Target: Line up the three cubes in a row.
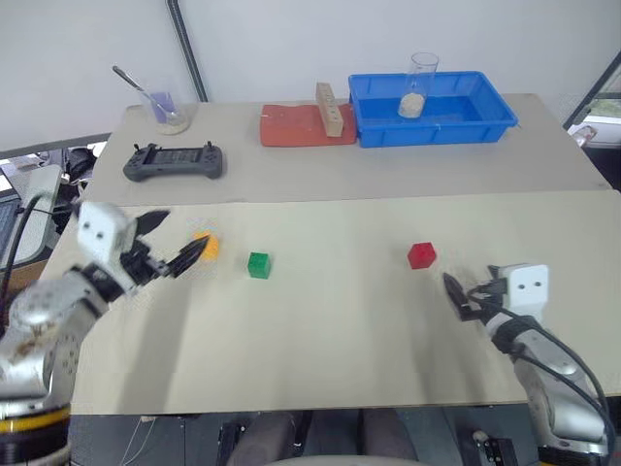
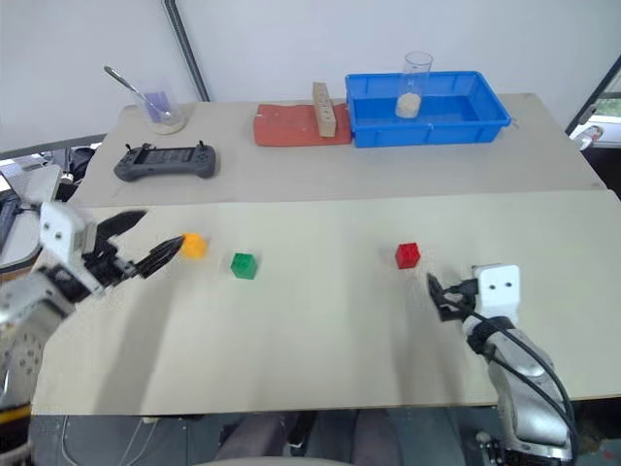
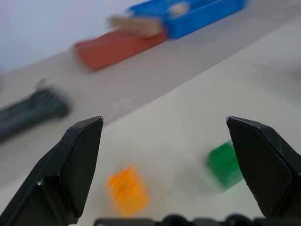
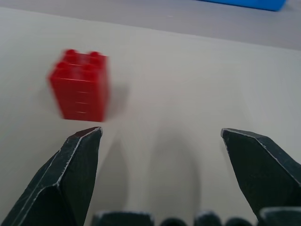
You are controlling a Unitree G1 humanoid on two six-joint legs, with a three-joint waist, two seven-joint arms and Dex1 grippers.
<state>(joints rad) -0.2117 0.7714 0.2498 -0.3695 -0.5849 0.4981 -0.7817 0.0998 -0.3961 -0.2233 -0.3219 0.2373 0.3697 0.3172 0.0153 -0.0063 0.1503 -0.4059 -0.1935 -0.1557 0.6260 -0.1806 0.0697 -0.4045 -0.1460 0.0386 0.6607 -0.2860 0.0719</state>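
While both grippers stand wide open and hold nothing, the three cubes lie apart on the pale table point(image 1: 320, 330). At the left, the left gripper point(image 1: 167, 244) hovers well above the tabletop with its two black fingers spread. The orange cube point(image 1: 206, 245) shows just beside the tip of the nearer finger, on its right and slightly farther side, not between the fingers; the tip does not touch it. In the left wrist view the orange cube point(image 3: 127, 189) shows ahead in the gap between the fingers, nearer one finger, and the green cube point(image 3: 225, 165) lies partly behind the other finger.

On the table, the green cube point(image 1: 258, 264) rests a little to the right of the orange one and slightly nearer, apart from it. Well to the right of the green one lies the red cube point(image 1: 421, 255), studs up.

At the right, the right gripper point(image 1: 466, 294) sits low over the table, pointing away toward the far side. The red cube lies just beyond it and to its left, close but not touching. In the right wrist view the red cube point(image 4: 81, 85) stands ahead of one fingertip, outside the open gap.

Along the far edge stand a blue bin point(image 1: 485, 124), a red mat point(image 1: 289, 126), a wooden block point(image 1: 329, 109) and a black controller point(image 1: 173, 161).
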